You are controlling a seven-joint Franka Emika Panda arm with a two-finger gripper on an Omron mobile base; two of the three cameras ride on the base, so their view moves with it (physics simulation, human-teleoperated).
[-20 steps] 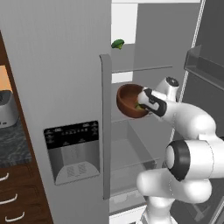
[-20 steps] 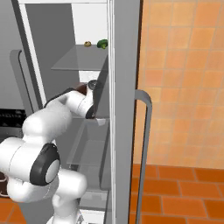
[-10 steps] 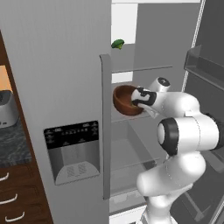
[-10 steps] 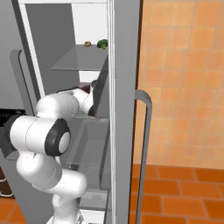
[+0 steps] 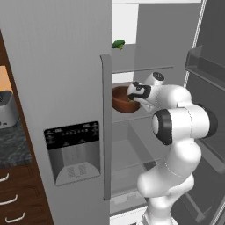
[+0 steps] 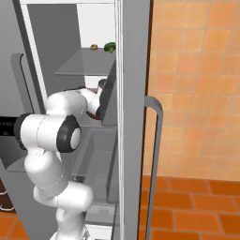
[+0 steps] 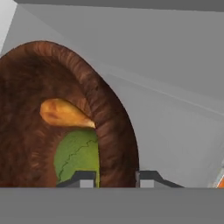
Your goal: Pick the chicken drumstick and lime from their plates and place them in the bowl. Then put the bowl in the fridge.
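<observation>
You have the deep reddish-brown wooden bowl inside the tall grey steel fridge, on a pale middle shelf, one level below the shelf that carries the leafy green broccoli. In the hand view the small orange-brown chicken drumstick and the round green lime both lie inside the bowl, the drumstick resting just above the lime.

Your two-finger hand sits astride the bowl's near rim, one dark fingertip inside the wall and one outside. The jaws look a little parted around that rim, but you cannot tell from these pictures whether the pads are gripping the wood or have let go. Judge it as a release just under way, not finished.

The risks from here:

- If you pull back before the jaws clear the rim, the inner finger may hook the wall and drag the bowl toward the shelf edge, or tip it so that the lime rolls out.
- Whether the bowl's base is flat on the shelf is hidden. If it is perched, letting go could make it rock.
- The forearm passes close to the edge of the open fridge door in the right base view, so a wide swing on the way out could strike it.

Open wider first, then lift straight off the rim before you retreat.
</observation>
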